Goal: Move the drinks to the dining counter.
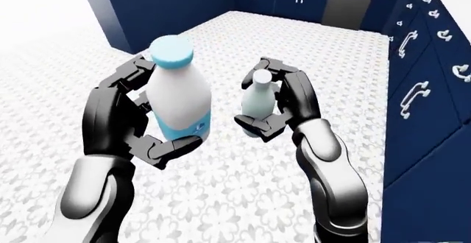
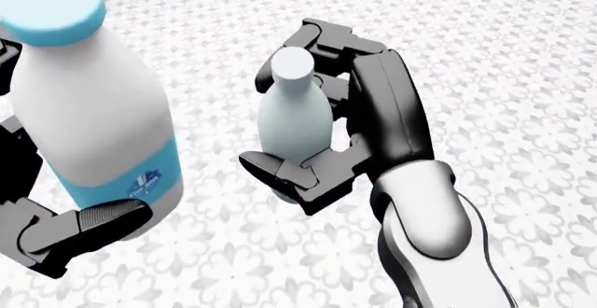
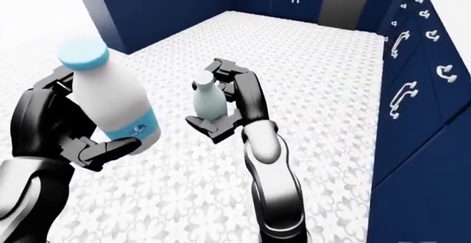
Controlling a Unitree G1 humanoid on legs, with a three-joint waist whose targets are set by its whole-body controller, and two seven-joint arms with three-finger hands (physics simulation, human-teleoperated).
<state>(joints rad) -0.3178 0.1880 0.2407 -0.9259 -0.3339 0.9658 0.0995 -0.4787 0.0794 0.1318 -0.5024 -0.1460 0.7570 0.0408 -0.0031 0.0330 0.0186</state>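
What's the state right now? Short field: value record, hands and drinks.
left hand: shut on large milk bottle, blue cap, blue label band
right hand: shut on small pale bottle, white cap
bottle pose: both roughly upright, held apart
surroundings: patterned tile floor, navy cabinets at right
dining counter: cannot tell

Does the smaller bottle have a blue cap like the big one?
No. In the head view the small bottle in the right hand has a white cap, while the large bottle wears a light blue one.
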